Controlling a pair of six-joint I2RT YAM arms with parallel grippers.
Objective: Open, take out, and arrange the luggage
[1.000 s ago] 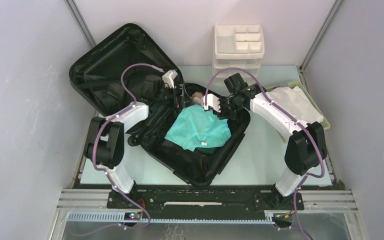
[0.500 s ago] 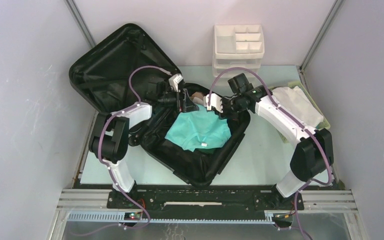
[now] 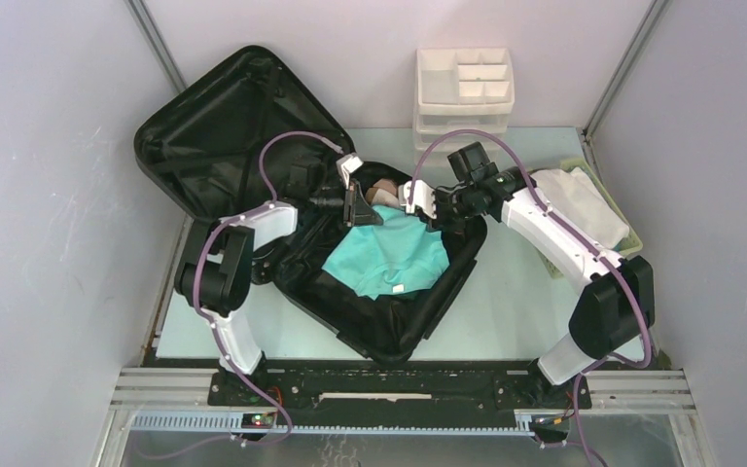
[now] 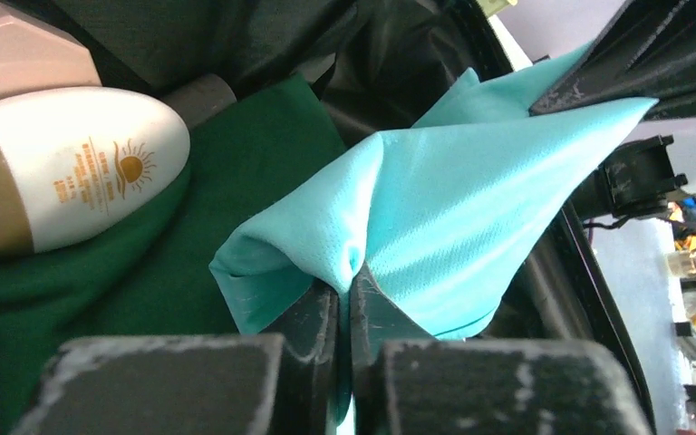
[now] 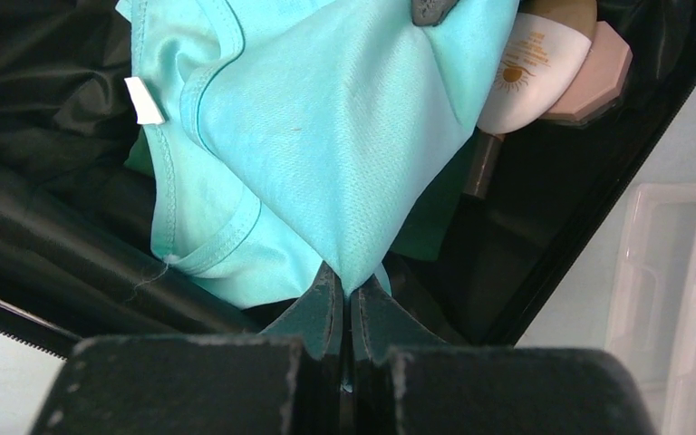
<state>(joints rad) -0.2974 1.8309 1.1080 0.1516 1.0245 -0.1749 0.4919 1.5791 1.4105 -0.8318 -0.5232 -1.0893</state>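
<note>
Shows black hard-shell luggage [image 3: 224, 136] open at centre-left of counter [image 3: 515, 292], lid tilted back twd rear-left wall, base angled twd near edge. Inside base: teal shirt [image 3: 389, 258] heaped over dark green cloth [image 4: 236, 181], w/ white sunscreen bottle [image 4: 82, 177] and pink item [image 5: 594, 77] just beside it at far end. Grips shirt from both sides: left pincer [image 4: 345, 288] closed tight on a raised fold, right pincer [image 5: 345, 288] likewise closed on a bunched corner, fabric stretched btwn the two. Small white tag [image 5: 148, 100] at shirt's neckline. Behind luggage, at rear: white three-tier drawer organizer [image 3: 464, 88]. To right: pale basket [image 3: 632, 241] holding white cloth [image 3: 574, 199], partly under right arm.
</note>
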